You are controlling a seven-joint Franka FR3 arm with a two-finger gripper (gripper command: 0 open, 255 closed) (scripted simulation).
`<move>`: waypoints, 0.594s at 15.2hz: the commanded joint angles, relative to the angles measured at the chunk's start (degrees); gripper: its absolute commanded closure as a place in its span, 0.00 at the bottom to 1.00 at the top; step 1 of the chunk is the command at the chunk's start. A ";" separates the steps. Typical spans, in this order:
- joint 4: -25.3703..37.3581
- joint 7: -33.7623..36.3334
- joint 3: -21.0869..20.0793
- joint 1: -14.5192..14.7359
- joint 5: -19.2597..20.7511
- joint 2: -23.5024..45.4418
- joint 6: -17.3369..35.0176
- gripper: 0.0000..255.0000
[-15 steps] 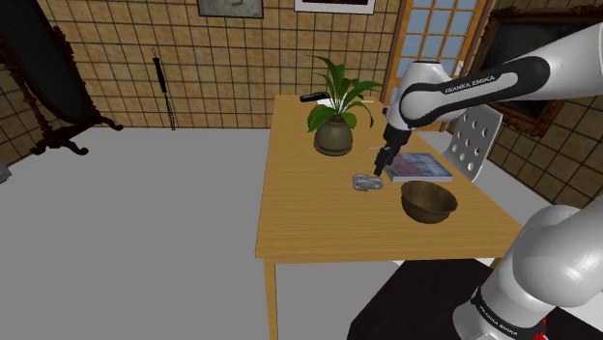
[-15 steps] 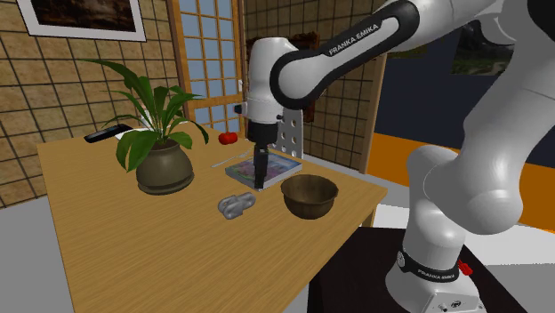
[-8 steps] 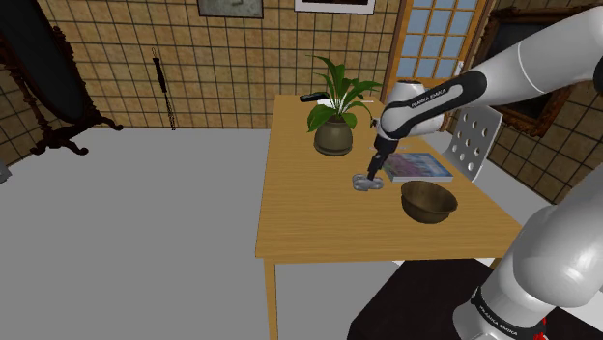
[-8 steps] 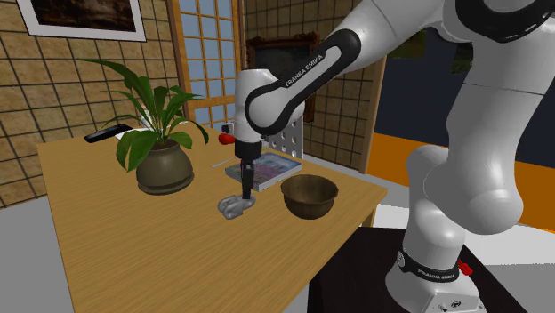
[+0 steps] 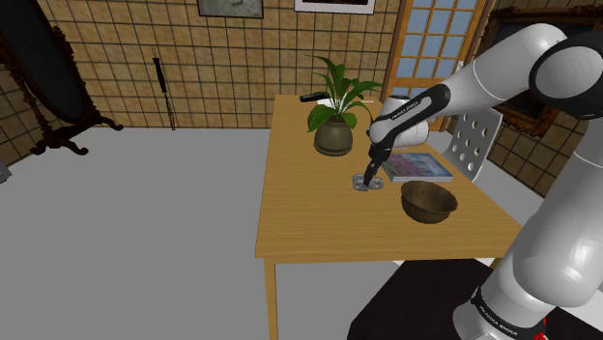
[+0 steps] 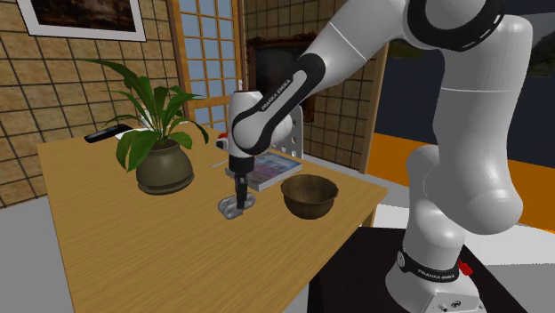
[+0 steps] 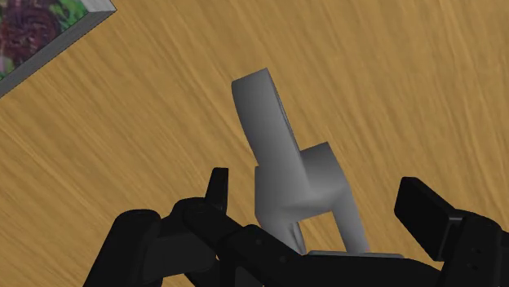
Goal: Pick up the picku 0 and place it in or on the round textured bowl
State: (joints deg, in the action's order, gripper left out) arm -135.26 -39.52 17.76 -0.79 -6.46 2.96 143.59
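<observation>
A small grey metal-looking piece [image 5: 359, 184] [image 6: 230, 207] [image 7: 289, 175] lies on the wooden table [image 5: 300, 222] [image 6: 133, 249]. My black gripper [image 5: 365, 179] [image 6: 238, 196] [image 7: 318, 196] is lowered right over it. The fingers stand apart on either side of the piece, with gaps between them and it. The round brown bowl [image 5: 429, 201] [image 6: 309, 194] sits upright and empty a short way off, toward the shoulder view's right.
A book [image 5: 417, 166] [image 6: 271, 166] [image 7: 41, 33] lies just behind the gripper. A potted plant [image 5: 334, 135] [image 6: 163, 169] stands farther back, with a black remote [image 5: 312, 97] [image 6: 105, 135] beyond it. A white perforated chair [image 5: 469, 140] stands at the table's far side.
The arm has swung from above the book toward the shoulder view's left and come down, so the open fingers now straddle the grey piece. The piece and bowl have not moved.
</observation>
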 commanded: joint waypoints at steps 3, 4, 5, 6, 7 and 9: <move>0.08 -1.57 -0.41 -0.06 -2.23 3.38 3.10 0.00; 0.08 -1.57 -0.43 -0.07 -2.23 3.38 3.10 0.00; 0.07 -1.57 -0.43 -0.08 -2.22 3.38 3.10 0.00; 0.07 -1.57 -0.43 -0.08 -2.23 3.38 3.10 0.00; 0.08 -1.57 -0.43 -0.08 -2.23 3.38 3.10 0.00; 0.08 -1.57 -0.43 -0.08 -2.23 3.38 3.10 0.00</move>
State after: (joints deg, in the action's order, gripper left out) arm -135.20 -41.08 17.33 -0.86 -8.67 6.32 146.67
